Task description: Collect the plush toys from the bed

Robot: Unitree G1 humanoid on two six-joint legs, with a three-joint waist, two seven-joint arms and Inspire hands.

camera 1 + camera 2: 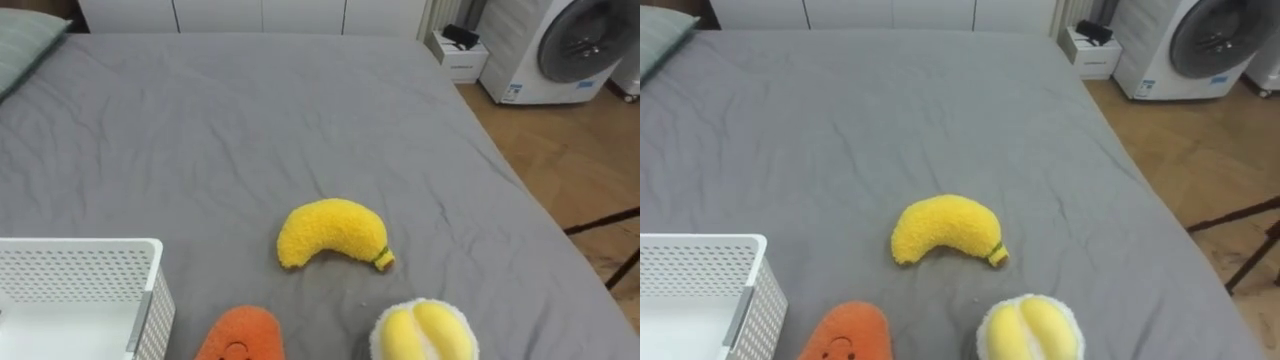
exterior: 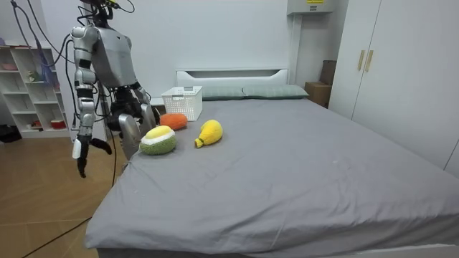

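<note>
Left eye view: fuzzy curved banana (image 1: 331, 232) on wrinkled grey bed (image 1: 200, 130)

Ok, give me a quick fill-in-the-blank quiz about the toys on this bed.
The banana lies on the ___, outside the basket.
The toy nearest the basket is coloured ___.
The basket's colour is ___.
Altogether ___ toys lie outside the basket.
Missing words: bed, orange, white, three.

Plush banana (image 1: 943, 230) on grey bed (image 1: 890, 110), orange toy (image 1: 845, 337) (edge-cropped), white basket (image 1: 700, 243)
</note>
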